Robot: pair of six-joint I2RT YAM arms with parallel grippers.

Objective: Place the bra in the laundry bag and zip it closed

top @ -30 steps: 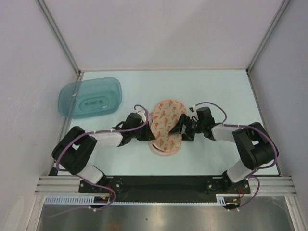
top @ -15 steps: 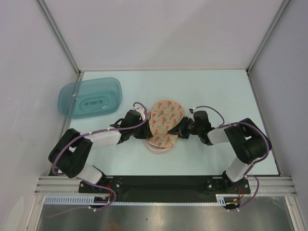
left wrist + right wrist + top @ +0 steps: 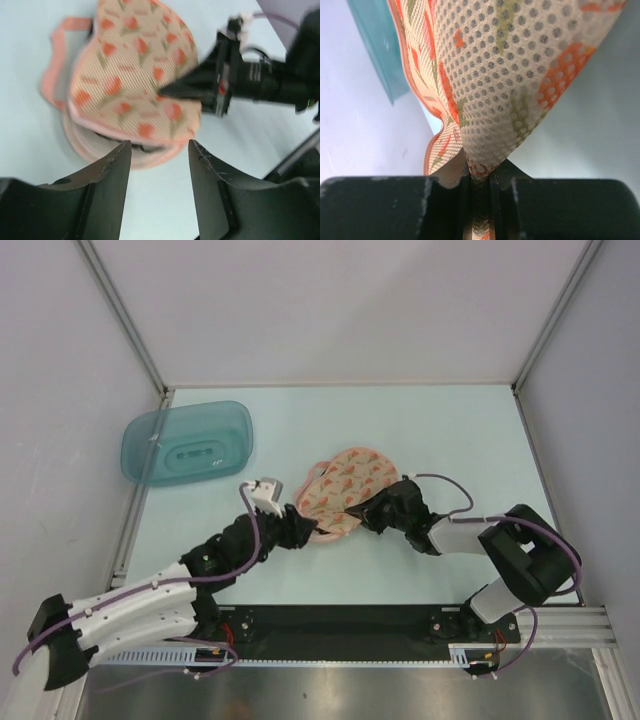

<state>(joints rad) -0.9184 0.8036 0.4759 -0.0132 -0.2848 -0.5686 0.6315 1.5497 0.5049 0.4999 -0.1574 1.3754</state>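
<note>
Laundry bag (image 3: 345, 485) on pale desk (image 3: 420, 420) — right hand (image 3: 480, 182) clamped on its mesh edge, left hand (image 3: 159, 150) half open and empty just beside its rim, teal tub (image 3: 188, 443) well apart.

Peach-pink laundry bag (image 3: 348, 488) dotted with orange flower motifs on green stems, pink rim. Teal translucent tub (image 3: 187, 443). Pale mint table (image 3: 420, 430). Black left gripper (image 3: 304, 531) and right gripper (image 3: 367, 509); purple cables (image 3: 440, 478).
</note>
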